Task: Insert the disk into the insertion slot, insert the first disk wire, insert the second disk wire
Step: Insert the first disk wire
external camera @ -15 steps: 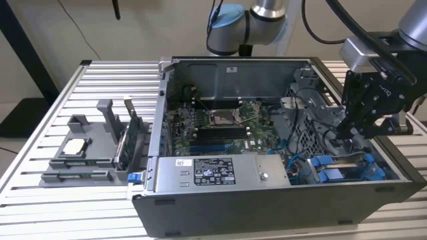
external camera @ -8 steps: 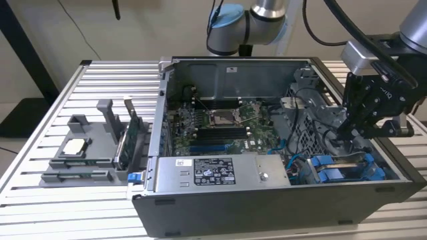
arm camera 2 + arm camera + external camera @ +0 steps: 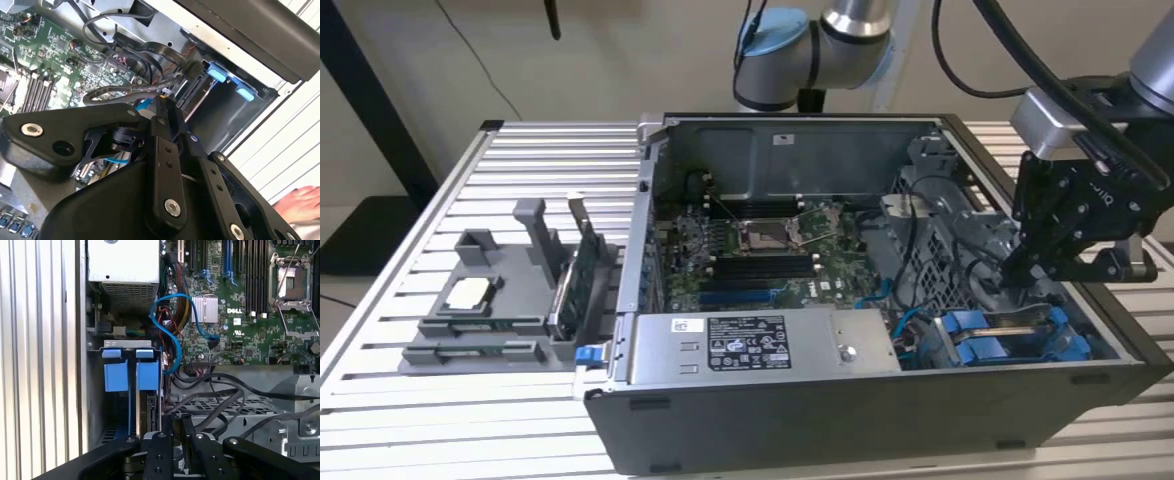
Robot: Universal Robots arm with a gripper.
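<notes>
So the open computer case (image 3: 854,410) is sitting on the slatted metal tabletop (image 3: 467,420), and the arm has its black end effector (image 3: 1017,268) dipped down into the case on the exterior view's right, just above the grey drive cage. The disk (image 3: 148,376) is down in the insertion slot (image 3: 127,344). In the first wrist view you see two bright blue carrier fronts side by side in that cage, and the one nearer the motherboard (image 3: 761,250) has a drive body showing beneath it. In the second wrist view the end effector's tip is right in among a tangle of black cables (image 3: 145,47), very near the blue tabs, and it's nearly closed, most likely clamped on something, but honestly I can't tell what, the tip is too buried in wiring. A thin blue cable (image 3: 175,340) loops from the motherboard area towards the cage, just beside the carriers. The grey labelled power-supply box (image 3: 761,345) sits along the case's near edge, next to the cage. Off at the exterior view's left, right beside the case, there's a grey parts holder (image 3: 480,310) with a few bits standing in it. Also what looks like someone's hand (image 3: 300,200) resting on the tabletop outside the case.
</notes>
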